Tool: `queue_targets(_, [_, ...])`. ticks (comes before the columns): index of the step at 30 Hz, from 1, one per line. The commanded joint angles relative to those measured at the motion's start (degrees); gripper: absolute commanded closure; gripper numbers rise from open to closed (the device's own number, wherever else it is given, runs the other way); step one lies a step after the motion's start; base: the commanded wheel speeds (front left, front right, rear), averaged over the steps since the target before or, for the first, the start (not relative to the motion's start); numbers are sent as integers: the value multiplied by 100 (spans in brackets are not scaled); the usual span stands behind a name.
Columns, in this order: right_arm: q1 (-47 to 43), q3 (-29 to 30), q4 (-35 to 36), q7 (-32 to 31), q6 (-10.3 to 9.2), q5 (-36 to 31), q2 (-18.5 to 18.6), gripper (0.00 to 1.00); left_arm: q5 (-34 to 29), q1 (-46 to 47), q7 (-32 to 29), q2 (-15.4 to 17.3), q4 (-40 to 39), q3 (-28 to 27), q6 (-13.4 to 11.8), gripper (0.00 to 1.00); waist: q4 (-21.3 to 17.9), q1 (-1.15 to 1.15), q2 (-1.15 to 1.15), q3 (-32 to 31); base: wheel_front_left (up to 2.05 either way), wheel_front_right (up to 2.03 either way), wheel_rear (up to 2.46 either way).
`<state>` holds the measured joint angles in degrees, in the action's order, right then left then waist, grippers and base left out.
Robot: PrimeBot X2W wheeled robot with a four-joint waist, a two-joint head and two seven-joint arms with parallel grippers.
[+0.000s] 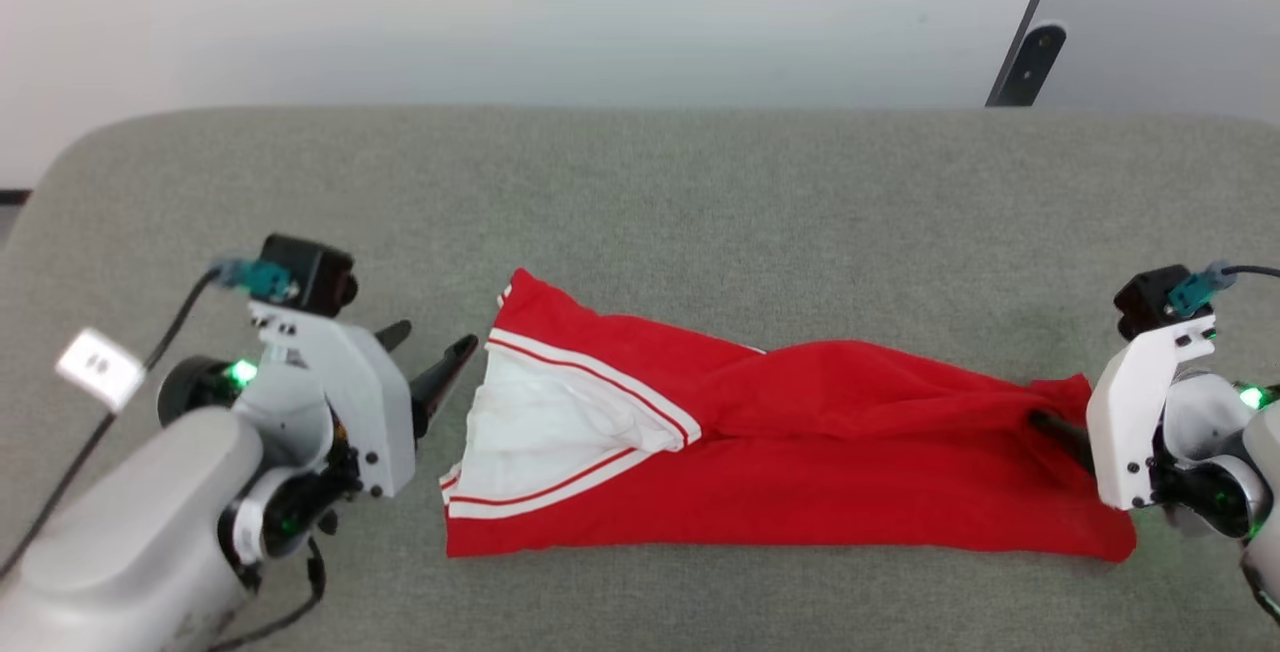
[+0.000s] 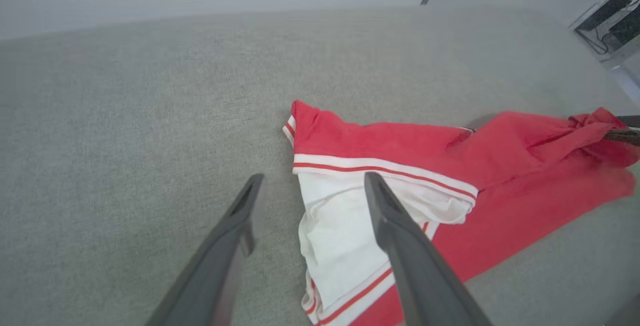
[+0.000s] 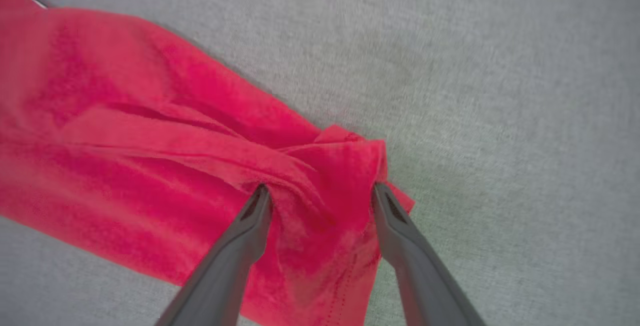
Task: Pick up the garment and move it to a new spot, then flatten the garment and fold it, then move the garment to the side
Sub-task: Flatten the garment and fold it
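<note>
The garment (image 1: 800, 452), a bright red shirt with a white, red-striped sleeve end on its left part, lies as a long folded strip across the grey table (image 1: 640, 192). My left gripper (image 1: 435, 340) is open just left of the sleeve end, apart from the cloth. In the left wrist view its fingers (image 2: 315, 178) spread over the table and the white sleeve (image 2: 345, 226). My right gripper (image 1: 1050, 432) is at the strip's right end. Seen from the right wrist, that gripper (image 3: 321, 188) is open, its tips resting astride a bunched red corner (image 3: 345, 166).
The table's far edge meets a pale wall. A dark slanted post (image 1: 1025, 62) stands at the back right. A white tag (image 1: 98, 364) hangs on the left arm's cable. Bare grey cloth surface lies behind and in front of the garment.
</note>
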<state>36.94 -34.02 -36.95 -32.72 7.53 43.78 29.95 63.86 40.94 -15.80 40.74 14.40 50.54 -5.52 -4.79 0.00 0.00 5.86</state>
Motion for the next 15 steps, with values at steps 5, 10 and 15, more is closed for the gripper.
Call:
queue_targets(5, [-300,25,453,621,-9,-166,311,0,-77,-691,1101,45,-130,-259,-139,0,-21,0,0,-370,0,0,0])
queue_targets(10, [-646,198,1034,1732,-9,-594,550,0,-165,-1387,2192,104,-333,-490,-319,0,-72,0,0,-557,0,0,0])
queue_targets(15, [-1053,524,1519,3056,-9,-1365,533,0,-402,-2021,3014,69,-626,-797,-547,0,-69,0,0,-625,0,0,0])
